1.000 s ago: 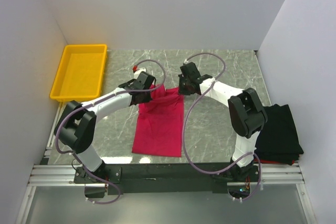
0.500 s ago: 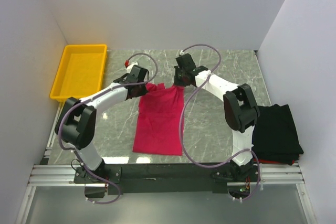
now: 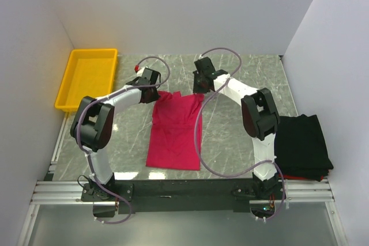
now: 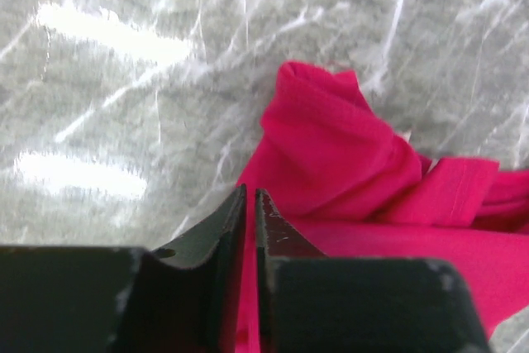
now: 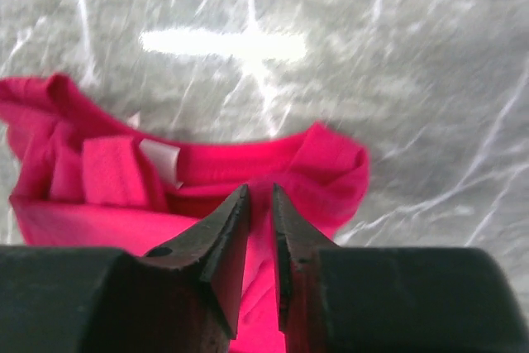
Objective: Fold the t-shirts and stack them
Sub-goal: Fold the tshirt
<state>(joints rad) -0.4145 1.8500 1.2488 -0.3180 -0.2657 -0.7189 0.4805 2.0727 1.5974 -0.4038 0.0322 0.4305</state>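
Top view: crimson-pink cloth t-shirt point(image 3: 173, 131) lies spread flat mid grey marble table point(image 3: 242, 125), collar toward 12 o'clock. Left gripper point(image 3: 155, 90) sits at its 11 o'clock shoulder, right gripper point(image 3: 200, 86) at the 1 o'clock shoulder. Black cloth t-shirt point(image 3: 302, 145) lies folded at 4 o'clock, yellow plastic tray point(image 3: 86, 79) at 10 o'clock.

Left wrist: left gripper point(image 4: 250, 194) parted by a thin slit over the bunched sleeve (pink shows through).

Right wrist: right gripper point(image 5: 260, 190) slightly apart above the collar, white label point(image 5: 161, 157) at 10 o'clock.

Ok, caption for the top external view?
Left pincer and right pincer at the collar end of the crimson-pink t-shirt on marble table; black t-shirt at right.
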